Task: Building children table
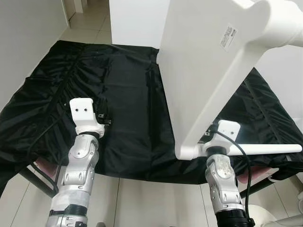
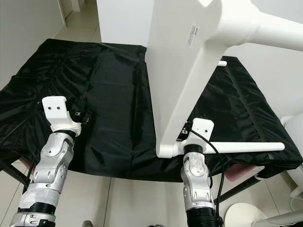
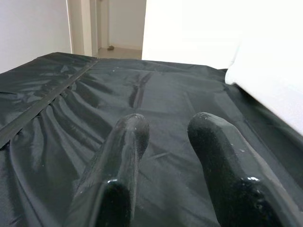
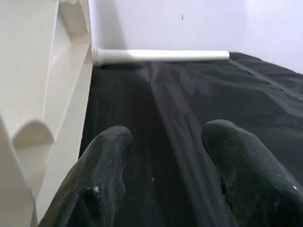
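Looking down past my two silver arms, I have the left pincer [image 3: 165, 161] hovering low over the near left part of the black cloth [image 1: 128, 118], fingers spread with nothing between them. The right pincer [image 4: 165, 165] sits at the near right, also spread and empty, its fingers pointing away across the cloth.

Just left of that right pincer stands the white tabletop [image 1: 208, 66], tipped up on its edge, its near lower corner [image 1: 187, 152] resting on the cloth close beside the right wrist. A label [image 1: 228, 38] is stuck to the face turned toward me. The panel runs from that near corner away to the back, slightly left. From the near corner one white leg [image 1: 265, 149] sticks out to the right, lying level along the near edge of the cloth, just past the right wrist. Another leg [image 2: 274, 35] juts right from the upper corner, and a third [image 4: 161, 55] lies further off, low over the far cloth.

My judgement: the right arm is clearly nearer the piece, which lies to its left, so any steadying or tipping falls to it; the left arm is well apart across bare cloth. Beyond, pale floor tiles [image 1: 90, 23] and a white wall.
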